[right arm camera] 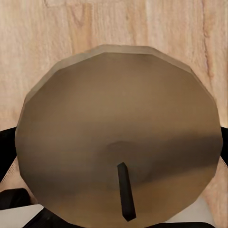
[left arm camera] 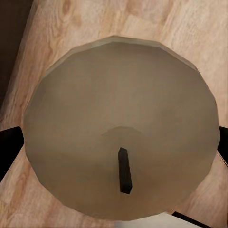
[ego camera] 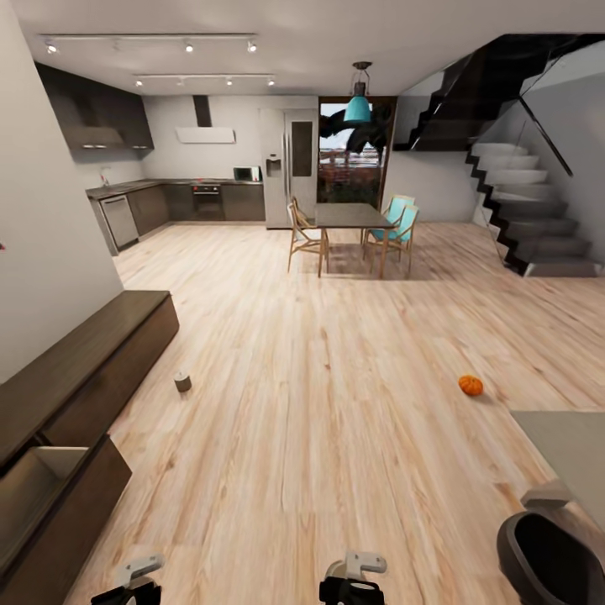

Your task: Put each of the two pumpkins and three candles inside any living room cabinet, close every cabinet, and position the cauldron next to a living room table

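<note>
In the left wrist view a tan-grey candle [left arm camera: 118, 123] with a dark wick sits between the dark fingers [left arm camera: 8, 149], so my left gripper [ego camera: 130, 581] is shut on it. My right gripper [ego camera: 353, 578] is likewise shut on a second candle [right arm camera: 118, 133]. A third candle [ego camera: 182, 382] stands on the floor in front of the long dark-brown cabinet [ego camera: 92, 353], whose near drawer [ego camera: 38, 487] is open. One orange pumpkin [ego camera: 470, 385] lies on the floor to the right. The dark cauldron [ego camera: 546, 559] sits at the near right beside the grey-beige table [ego camera: 567, 449].
Wide light wood floor stretches ahead. A dining table with chairs [ego camera: 353, 223] stands far off, with a kitchen at the back left and a staircase [ego camera: 529, 210] at the back right. A white wall runs along the left behind the cabinet.
</note>
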`<state>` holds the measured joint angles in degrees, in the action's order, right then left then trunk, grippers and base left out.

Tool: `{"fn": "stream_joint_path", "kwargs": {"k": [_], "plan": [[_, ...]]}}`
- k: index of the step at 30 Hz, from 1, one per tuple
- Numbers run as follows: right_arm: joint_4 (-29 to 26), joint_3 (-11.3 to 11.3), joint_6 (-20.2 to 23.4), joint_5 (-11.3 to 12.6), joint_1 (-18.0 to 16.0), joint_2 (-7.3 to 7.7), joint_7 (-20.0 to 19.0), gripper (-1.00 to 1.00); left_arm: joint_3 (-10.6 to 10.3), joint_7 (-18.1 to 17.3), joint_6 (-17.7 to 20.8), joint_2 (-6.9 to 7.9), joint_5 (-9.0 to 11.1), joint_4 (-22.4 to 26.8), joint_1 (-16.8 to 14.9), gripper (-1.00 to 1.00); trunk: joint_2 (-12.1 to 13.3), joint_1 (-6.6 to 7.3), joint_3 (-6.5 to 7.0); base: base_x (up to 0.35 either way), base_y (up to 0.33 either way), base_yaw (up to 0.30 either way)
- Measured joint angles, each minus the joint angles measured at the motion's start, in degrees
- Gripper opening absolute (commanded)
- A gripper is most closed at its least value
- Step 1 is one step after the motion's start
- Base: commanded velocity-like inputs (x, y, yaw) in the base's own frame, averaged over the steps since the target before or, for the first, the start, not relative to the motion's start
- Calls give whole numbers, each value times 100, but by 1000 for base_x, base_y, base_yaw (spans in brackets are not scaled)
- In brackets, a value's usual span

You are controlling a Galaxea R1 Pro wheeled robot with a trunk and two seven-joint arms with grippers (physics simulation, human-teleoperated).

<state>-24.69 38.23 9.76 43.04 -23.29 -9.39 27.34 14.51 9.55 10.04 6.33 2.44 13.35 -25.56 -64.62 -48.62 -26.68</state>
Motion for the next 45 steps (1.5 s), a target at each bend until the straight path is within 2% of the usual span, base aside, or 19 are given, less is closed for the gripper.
{"fn": "stream_joint_path", "kwargs": {"k": [11,22,29,45], "plan": [[-8,0,0,0,0,0,0,-100,1,0,-2,0,0,0,2,-100,0,0,46,308,-112,264],[-9,0,0,1,0,-1,0,-100,1,0,-2,0,0,0,3,-100,0,0,50,303,-135,123],[-8,0,2,1,0,-9,0,-100,-1,0,-2,-8,6,1,0,-100,0,0,50,75,-37,283],[-9,2,7,-1,0,-10,0,-100,0,-1,2,-15,4,0,2,-100,640,351,337,1,-1,292]]}}
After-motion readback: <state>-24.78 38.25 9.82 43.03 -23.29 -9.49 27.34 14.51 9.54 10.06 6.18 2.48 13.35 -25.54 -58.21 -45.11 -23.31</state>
